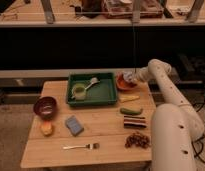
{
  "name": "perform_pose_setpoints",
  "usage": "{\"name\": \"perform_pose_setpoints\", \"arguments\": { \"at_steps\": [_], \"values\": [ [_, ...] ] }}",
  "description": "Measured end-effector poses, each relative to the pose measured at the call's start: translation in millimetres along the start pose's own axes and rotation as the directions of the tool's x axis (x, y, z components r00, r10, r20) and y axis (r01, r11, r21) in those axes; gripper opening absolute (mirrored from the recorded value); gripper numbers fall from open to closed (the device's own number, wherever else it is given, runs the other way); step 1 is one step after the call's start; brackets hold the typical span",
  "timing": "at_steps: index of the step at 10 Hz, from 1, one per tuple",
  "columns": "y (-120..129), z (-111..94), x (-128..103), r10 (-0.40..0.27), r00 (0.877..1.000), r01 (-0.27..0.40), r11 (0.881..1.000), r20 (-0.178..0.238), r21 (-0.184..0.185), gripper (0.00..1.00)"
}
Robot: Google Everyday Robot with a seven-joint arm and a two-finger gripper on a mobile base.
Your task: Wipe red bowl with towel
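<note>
The gripper (130,77) sits at the back right corner of the wooden table (103,132), its fingers closed on the pale towel (128,76), which rests bunched in the red bowl (126,84). The white arm (168,95) bends in from the right edge. Just left of the bowl stands a green tray (106,95) holding a yellow-green cup (78,91) and a white brush (92,81). In front of the bowl lie a yellow piece (129,99), a green vegetable (131,111), a dark striped bar (134,122) and a brown heap (137,140). Far left are a maroon bowl (45,106), an orange fruit (46,129), a blue sponge (74,125) and a fork (82,146).
</note>
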Motion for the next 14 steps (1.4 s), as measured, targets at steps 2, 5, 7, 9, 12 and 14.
{"name": "perform_pose_setpoints", "arguments": {
  "at_steps": [2, 5, 7, 9, 12, 14],
  "values": [
    [4.7, 2.6, -3.3, -0.002, 1.0, 0.003, 1.0, 0.01, -0.008, 0.0],
    [25.6, 14.4, -23.0, -0.029, 0.999, 0.03, 0.999, 0.034, -0.037, 0.0],
    [37.1, 17.2, -28.9, -0.046, 0.998, 0.048, 0.998, 0.051, -0.051, 0.0],
    [45.4, 16.0, -33.5, -0.064, 0.996, 0.068, 0.996, 0.063, -0.055, 0.0],
    [52.7, 6.0, -26.3, -0.094, 0.994, 0.097, 0.994, 0.058, -0.049, 0.0],
    [45.8, -5.0, -12.2, -0.095, 0.995, 0.097, 0.995, 0.043, -0.031, 0.0]
  ]
}}
